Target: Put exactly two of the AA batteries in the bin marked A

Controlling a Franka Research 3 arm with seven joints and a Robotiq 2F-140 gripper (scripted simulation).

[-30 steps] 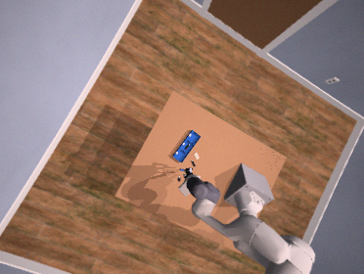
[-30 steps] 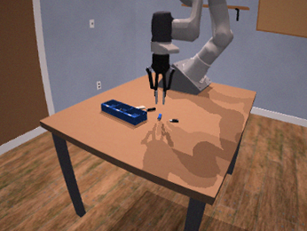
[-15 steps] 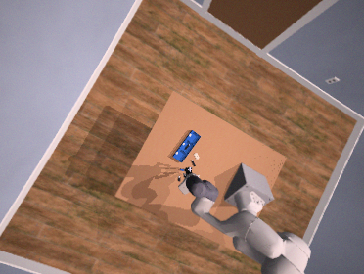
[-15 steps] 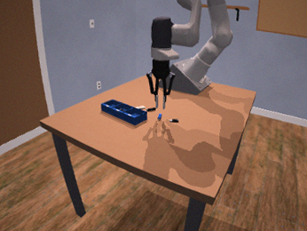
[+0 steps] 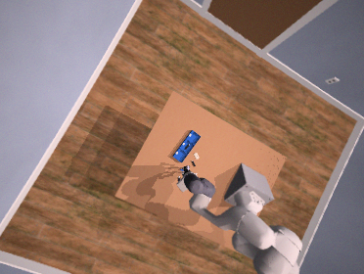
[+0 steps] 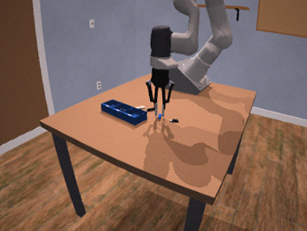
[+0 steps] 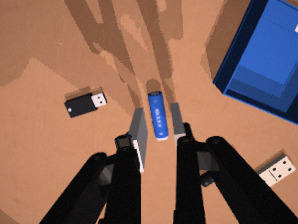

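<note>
Jaws partly closed around blue battery (image 7: 157,115), gripper (image 7: 158,137) not yet clamped; nothing held. Risk: pads nudge it, rolling toward black stick (image 7: 85,103), frame left.

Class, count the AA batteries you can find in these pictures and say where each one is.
1. A blue AA battery lies on the table below the gripper, between its fingertips. Others may be hidden inside the blue bin.
</note>
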